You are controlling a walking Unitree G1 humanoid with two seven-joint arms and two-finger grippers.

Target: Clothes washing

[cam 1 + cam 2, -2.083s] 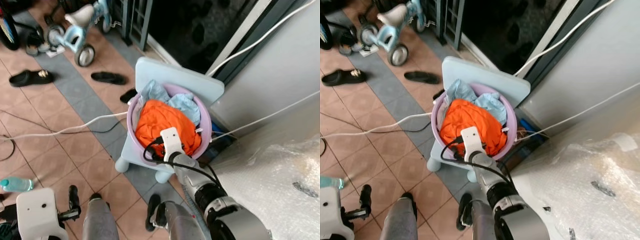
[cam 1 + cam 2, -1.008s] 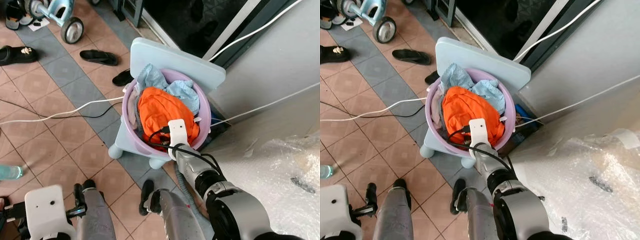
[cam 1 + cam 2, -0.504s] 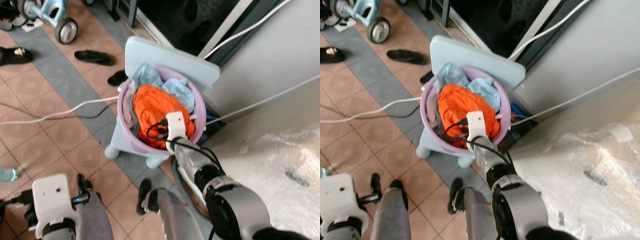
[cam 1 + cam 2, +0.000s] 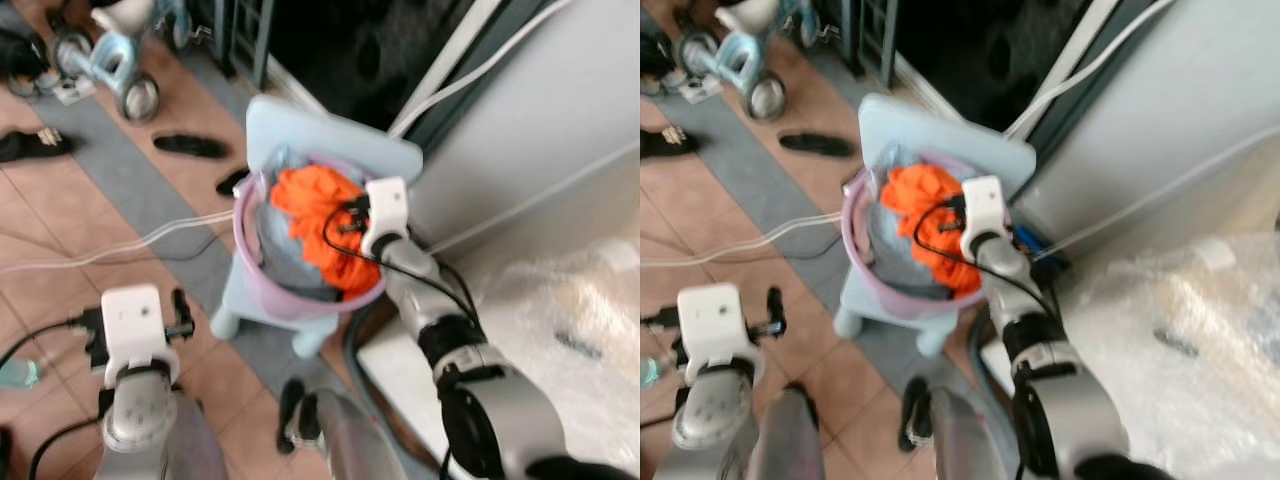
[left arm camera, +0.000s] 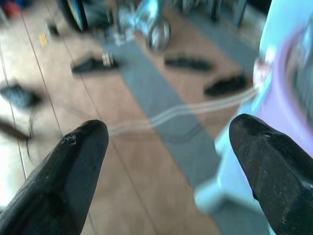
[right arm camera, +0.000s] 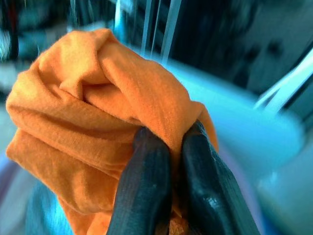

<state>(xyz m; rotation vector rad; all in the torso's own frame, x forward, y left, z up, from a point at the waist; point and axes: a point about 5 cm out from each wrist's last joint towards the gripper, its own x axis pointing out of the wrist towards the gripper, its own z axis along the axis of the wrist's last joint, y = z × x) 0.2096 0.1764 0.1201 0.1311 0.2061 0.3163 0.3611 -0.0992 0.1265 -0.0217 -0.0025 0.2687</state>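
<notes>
An orange garment [image 4: 322, 212] hangs bunched above a lilac basin [image 4: 252, 282], which rests on a pale blue child's chair [image 4: 330, 135]. My right gripper [image 6: 170, 141] is shut on a fold of the orange cloth, and the rest of the garment trails down into the basin. Pale blue clothes [image 4: 285, 243] lie underneath in the basin. My left gripper [image 5: 168, 139] is open and holds nothing; it is raised over the tiled floor to the left of the chair, its white wrist [image 4: 132, 322] low in the left eye view.
A white hose [image 4: 120, 250] runs across the tiles to the chair. Black sandals [image 4: 190, 146] and a blue tricycle [image 4: 110, 62] lie further back on the left. A bubble-wrapped bulk [image 4: 570, 330] and a grey wall close off the right. A dark doorway is behind the chair.
My right gripper has risen and pulled the orange garment up out of the basin, uncovering the blue clothes. My left arm has moved at about the same height. The camera has shifted and the picture is blurred.
</notes>
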